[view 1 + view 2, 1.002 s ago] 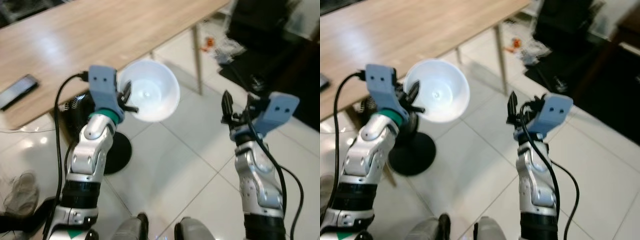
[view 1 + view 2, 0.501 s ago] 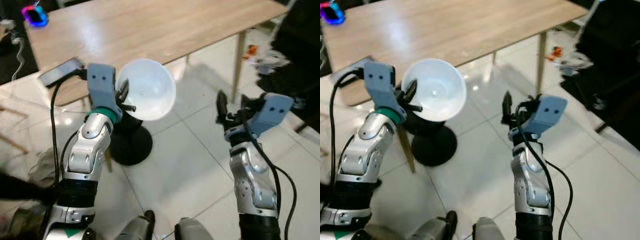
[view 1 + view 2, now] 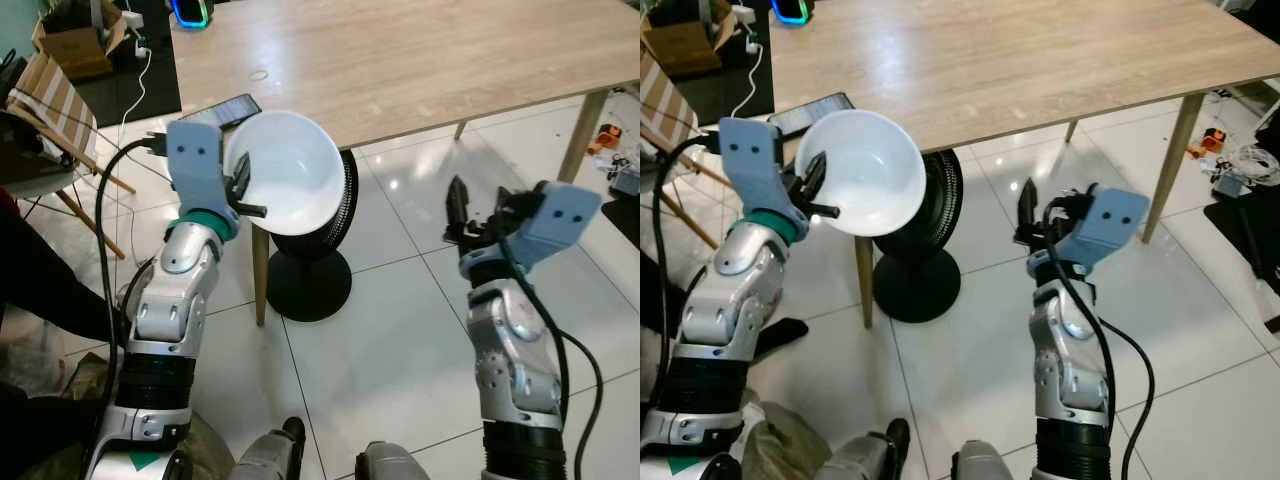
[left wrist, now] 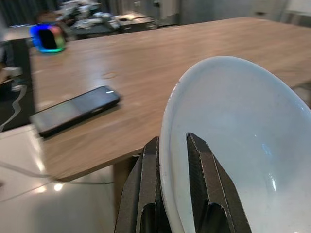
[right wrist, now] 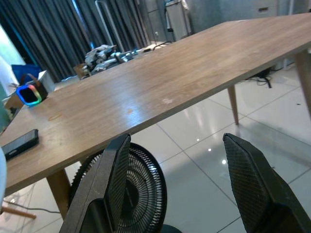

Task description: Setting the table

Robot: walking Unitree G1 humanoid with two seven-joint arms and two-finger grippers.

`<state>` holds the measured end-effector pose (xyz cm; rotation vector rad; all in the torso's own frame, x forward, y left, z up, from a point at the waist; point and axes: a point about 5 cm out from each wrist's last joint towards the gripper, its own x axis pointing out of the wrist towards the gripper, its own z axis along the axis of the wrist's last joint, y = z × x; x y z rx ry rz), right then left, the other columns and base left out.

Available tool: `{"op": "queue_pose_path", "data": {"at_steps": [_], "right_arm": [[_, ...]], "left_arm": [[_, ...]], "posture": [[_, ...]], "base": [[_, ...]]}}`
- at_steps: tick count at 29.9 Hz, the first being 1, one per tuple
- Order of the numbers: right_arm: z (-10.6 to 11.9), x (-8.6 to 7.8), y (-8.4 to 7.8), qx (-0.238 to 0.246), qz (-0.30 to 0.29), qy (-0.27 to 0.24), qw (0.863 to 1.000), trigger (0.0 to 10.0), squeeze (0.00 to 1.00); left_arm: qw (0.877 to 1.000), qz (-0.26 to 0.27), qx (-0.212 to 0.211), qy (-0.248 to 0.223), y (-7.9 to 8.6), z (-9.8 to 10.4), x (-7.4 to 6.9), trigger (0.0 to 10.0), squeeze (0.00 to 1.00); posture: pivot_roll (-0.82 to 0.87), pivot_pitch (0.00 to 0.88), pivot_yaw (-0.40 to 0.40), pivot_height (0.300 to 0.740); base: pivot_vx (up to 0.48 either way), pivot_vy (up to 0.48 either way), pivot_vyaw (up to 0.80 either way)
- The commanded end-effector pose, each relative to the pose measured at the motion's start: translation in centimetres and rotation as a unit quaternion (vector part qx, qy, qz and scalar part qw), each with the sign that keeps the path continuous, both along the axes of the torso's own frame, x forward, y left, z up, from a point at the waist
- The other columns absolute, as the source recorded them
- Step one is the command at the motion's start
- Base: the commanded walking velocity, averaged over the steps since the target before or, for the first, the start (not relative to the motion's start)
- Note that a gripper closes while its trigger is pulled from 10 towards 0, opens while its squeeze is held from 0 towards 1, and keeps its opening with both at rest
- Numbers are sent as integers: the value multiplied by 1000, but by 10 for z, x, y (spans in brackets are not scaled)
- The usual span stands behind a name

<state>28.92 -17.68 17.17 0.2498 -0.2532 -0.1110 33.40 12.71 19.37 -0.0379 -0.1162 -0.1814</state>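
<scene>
Ahead of me and slightly to the right stands the wooden table (image 3: 420,50), its near edge running across the far part of the scene above a white tiled floor (image 3: 400,330). My left gripper (image 3: 238,190) is raised just short of the table's near left corner, its two black fingers (image 4: 204,184) pinched tight on the rim of the white bowl (image 3: 290,170), one finger inside and one outside. I have the bowl tipped steeply on its side, its hollow facing me, held in the air and not resting on the tabletop. Just beyond the bowl, on the table's left corner, lies a black phone (image 4: 73,110), and farther back on the left sits a small device glowing blue and green (image 4: 47,38). Under the table edge, behind the bowl, is a black floor fan (image 3: 925,240) on a round base. My right gripper (image 3: 475,208) hovers over the floor to the right, well apart from the table, fingers (image 5: 252,179) spread wide with nothing between them. A striped chair (image 3: 50,100) stands at the far left.
</scene>
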Motion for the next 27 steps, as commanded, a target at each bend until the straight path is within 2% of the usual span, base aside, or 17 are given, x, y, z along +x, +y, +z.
{"op": "queue_pose_path", "data": {"at_steps": [1, 14, 19, 21, 27], "right_arm": [[-4, -1, 1, 5, -1, 4, 1000, 10000, 0], [-3, -2, 2, 10, 0, 0, 1000, 10000, 0], [-3, -3, -5, 21, -28, -2, 999, 10000, 0], [-2, -3, -13, 25, -55, -4, 998, 10000, 0], [-3, -4, -19, 30, -74, -1, 997, 10000, 0]], "left_arm": [[1000, 8, 8, -5, 2, 1, 2, 10000, 0], [1000, 8, 8, -7, 2, 2, 3, 10000, 0], [1000, 5, 8, -8, 2, 2, 3, 10000, 0], [1000, 3, 8, -8, 2, 2, 3, 10000, 0], [1000, 0, 7, -9, 1, 2, 2, 10000, 0]], "posture": [[-109, 0, 98, 740], [-107, 0, 99, 740], [-107, 5, 99, 740], [-107, 5, 99, 740], [-107, 10, 100, 740]], "base": [[375, 0, 0], [461, 0, 0], [461, 0, 0], [461, 0, -734], [461, 0, -800]]}}
